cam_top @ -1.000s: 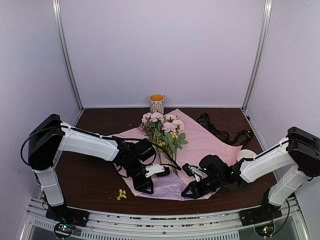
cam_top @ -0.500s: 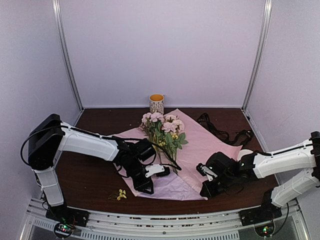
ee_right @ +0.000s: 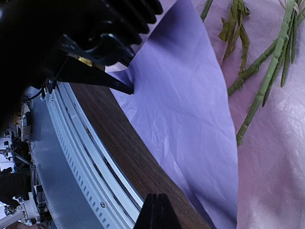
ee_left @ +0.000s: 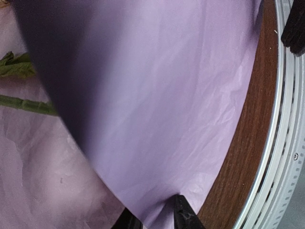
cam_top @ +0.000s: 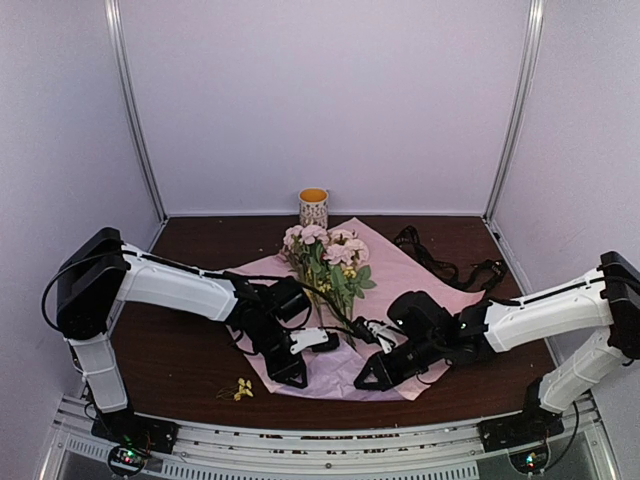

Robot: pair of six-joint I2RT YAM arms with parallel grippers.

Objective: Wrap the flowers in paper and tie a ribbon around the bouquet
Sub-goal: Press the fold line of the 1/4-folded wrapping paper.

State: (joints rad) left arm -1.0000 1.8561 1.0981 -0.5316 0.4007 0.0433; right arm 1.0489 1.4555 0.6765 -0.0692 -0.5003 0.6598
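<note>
Left gripper [ee_left: 153, 217] is partly open low at the table, with the near edge of the paper [cam_top: 405, 280] between its two dark fingertips, and the sheet curves over in a loose fold. The right gripper [ee_right: 157, 210] has its fingers pressed together with nothing between them. It hovers low over the wooden edge, just beside the paper's near border.

The paper is a large, thin lilac-pink sheet, finely creased. It lies at an angle across the middle of the dark brown table, one corner pointing to the back. The raised flap looks more violet where it falls into shadow.

The flowers [cam_top: 325, 250] lie on the sheet with their pale pink blooms and small yellow blossoms toward the back and their leaves spread around them. Their thin green stems [ee_right: 267, 81] run toward the near edge and rest on the flat part of the paper, beside the lifted fold.

A patterned cup [cam_top: 313, 207] stands behind the paper's far corner. A small yellow sprig [cam_top: 240, 388] lies on the bare wood, near the left arm.
</note>
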